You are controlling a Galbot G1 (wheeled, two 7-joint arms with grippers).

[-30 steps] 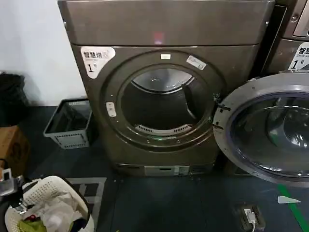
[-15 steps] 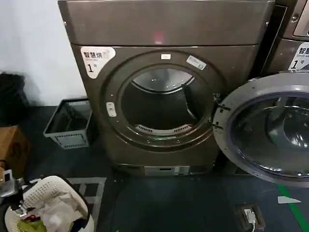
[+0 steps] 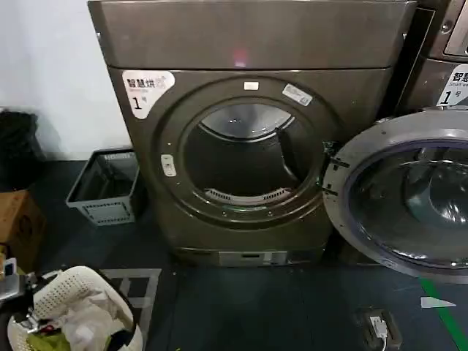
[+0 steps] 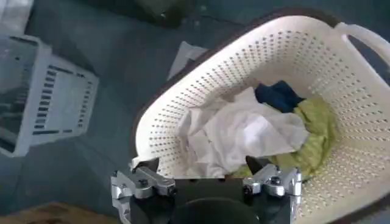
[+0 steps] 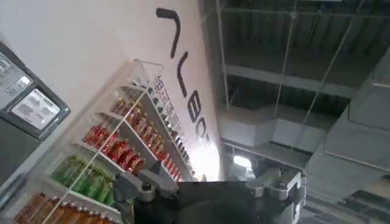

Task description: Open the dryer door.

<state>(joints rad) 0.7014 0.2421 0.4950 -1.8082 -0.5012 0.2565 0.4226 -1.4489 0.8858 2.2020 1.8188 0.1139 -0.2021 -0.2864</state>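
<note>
The dryer is a bronze-grey front loader with a white sticker marked "1". Its round drum mouth is uncovered. The dryer door is swung fully out to the right, its grey inner face and dark glass turned toward me. My left gripper hangs low at the left edge, far from the door. In the left wrist view the left gripper is open over a laundry basket, holding nothing. My right gripper points up at the ceiling and store shelves, open and empty.
A white perforated laundry basket with clothes sits on the floor at the lower left. A grey crate stands beside the dryer, with a cardboard box further left. A second bronze machine stands behind the open door. A floor socket lies at the lower right.
The left gripper has drifted slightly down and left beside the basket. The dryer and its open door have not moved.
</note>
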